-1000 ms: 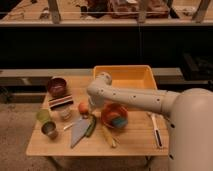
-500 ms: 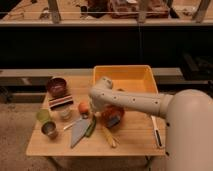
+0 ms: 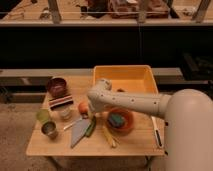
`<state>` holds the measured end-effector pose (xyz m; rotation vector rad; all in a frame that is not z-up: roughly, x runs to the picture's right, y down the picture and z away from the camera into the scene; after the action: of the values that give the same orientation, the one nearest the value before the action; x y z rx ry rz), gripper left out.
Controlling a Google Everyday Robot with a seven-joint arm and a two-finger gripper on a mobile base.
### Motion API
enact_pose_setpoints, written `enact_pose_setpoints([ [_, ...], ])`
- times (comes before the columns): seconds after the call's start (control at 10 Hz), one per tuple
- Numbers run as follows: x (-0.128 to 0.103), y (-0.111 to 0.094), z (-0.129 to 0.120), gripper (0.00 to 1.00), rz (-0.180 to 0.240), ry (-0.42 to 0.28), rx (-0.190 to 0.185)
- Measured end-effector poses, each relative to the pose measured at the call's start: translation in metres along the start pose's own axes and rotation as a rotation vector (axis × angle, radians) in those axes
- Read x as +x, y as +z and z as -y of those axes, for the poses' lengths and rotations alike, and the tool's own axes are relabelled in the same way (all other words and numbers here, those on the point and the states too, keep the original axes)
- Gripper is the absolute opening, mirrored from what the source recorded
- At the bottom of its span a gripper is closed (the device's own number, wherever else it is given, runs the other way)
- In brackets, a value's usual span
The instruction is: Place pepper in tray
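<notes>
The pepper [image 3: 90, 127] is a slim green piece lying on the wooden table [image 3: 130, 146], just left of the round orange-brown bowl [image 3: 120, 120]. The tray [image 3: 123, 79] is the big yellow-orange bin at the back of the table. My white arm reaches in from the lower right. My gripper [image 3: 94, 113] hangs down from the wrist, just above the pepper's upper end and next to a round orange fruit [image 3: 83, 107]. The gripper is apart from the tray, in front of its left corner.
A grey wedge-shaped blade [image 3: 77, 133] lies left of the pepper, and a yellowish stick [image 3: 109, 136] right of it. A dark red bowl [image 3: 56, 86], a striped item [image 3: 61, 102], a white cup [image 3: 65, 114], a green cup [image 3: 42, 116] and a metal cup [image 3: 49, 130] crowd the left side. A dark-handled tool [image 3: 157, 133] lies at the right.
The arm's wrist has come down a little, close to the orange fruit and the pepper. The orange-brown bowl has moved a little to the right and toward the front.
</notes>
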<state>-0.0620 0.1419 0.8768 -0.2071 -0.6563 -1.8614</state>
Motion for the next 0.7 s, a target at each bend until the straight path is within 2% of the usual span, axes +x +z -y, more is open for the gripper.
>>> enact_pose_setpoints([
  [0.7, -0.0067, 0.0048, 0.0066, 0.49, 0.01, -0.02, 0.01],
])
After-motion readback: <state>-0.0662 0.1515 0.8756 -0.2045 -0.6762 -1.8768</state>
